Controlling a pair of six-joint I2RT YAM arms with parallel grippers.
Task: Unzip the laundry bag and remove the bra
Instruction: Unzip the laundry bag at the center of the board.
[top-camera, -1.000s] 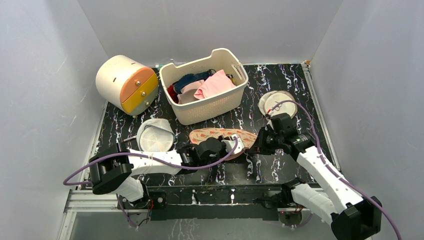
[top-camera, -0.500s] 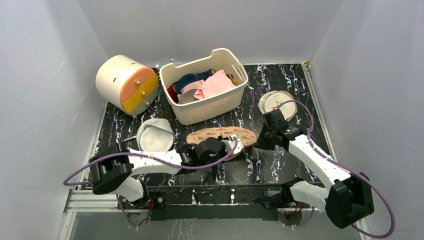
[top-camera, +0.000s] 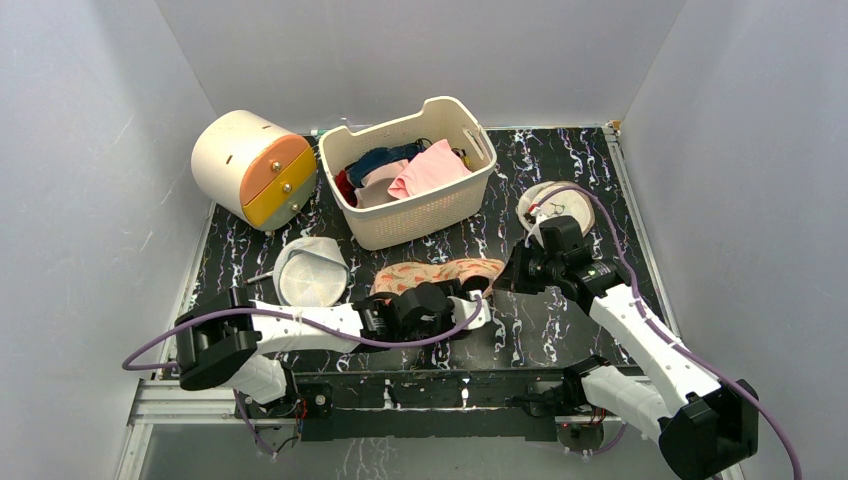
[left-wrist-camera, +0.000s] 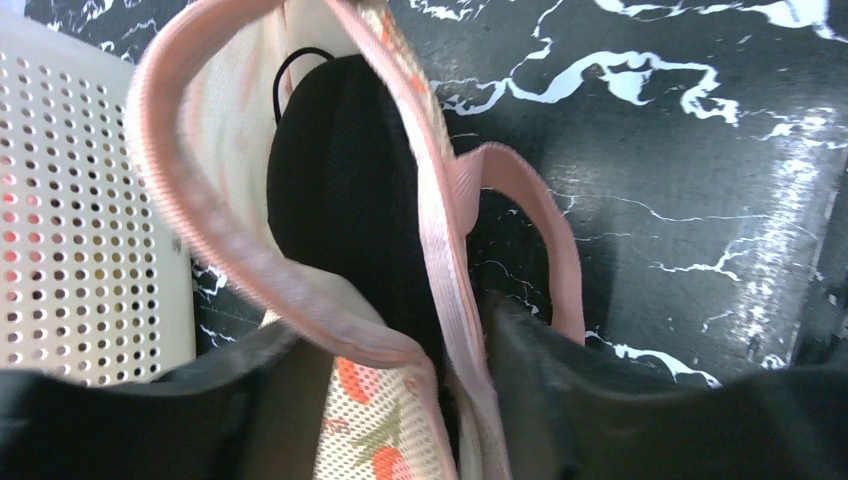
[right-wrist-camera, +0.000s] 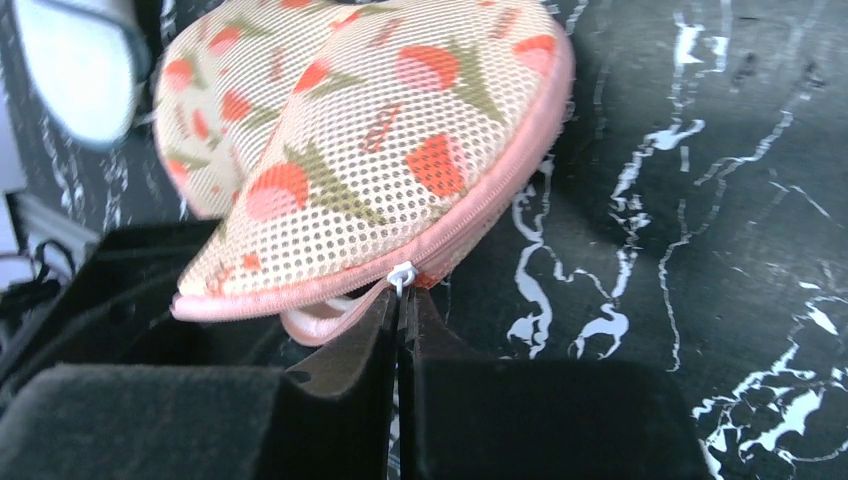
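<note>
Behind the laundry bag (top-camera: 435, 275) stands the white basket (top-camera: 410, 228), holding a pink garment (top-camera: 430, 168) and a dark blue garment (top-camera: 380, 160). Its perforated wall (left-wrist-camera: 60, 200) fills the left of my left wrist view, just beside the bag's trim. A white dome mesh bag (top-camera: 310, 272) lies left of the bag, beside my left forearm. A round mesh disc (top-camera: 560, 200) lies behind my right wrist, partly covered by it. A white drum with an orange and yellow face (top-camera: 250, 165) sits at the far left, well apart.

Compared with a second ago, the bag looks shorter and more tented. Its right end has shifted slightly towards the basket, and my right gripper (top-camera: 505, 275) has moved with it. Less of the disc shows now.

The bag sits on the black marbled table (top-camera: 560, 330), near the middle and between my two grippers. Its long axis runs left to right across the table. The floral shell (right-wrist-camera: 370, 130) bulges upward, and the zip runs along the edge facing my right wrist camera. My right claw is clamped tight on the zipper pull (right-wrist-camera: 401, 275). My left gripper (left-wrist-camera: 395, 340) is opening, with the bag's open edge loose between its fingers. From there the mouth gapes towards the camera, pink trim parted. The black bra (left-wrist-camera: 345, 200) lies inside between the shells, a thin strap looping at its far end
</note>
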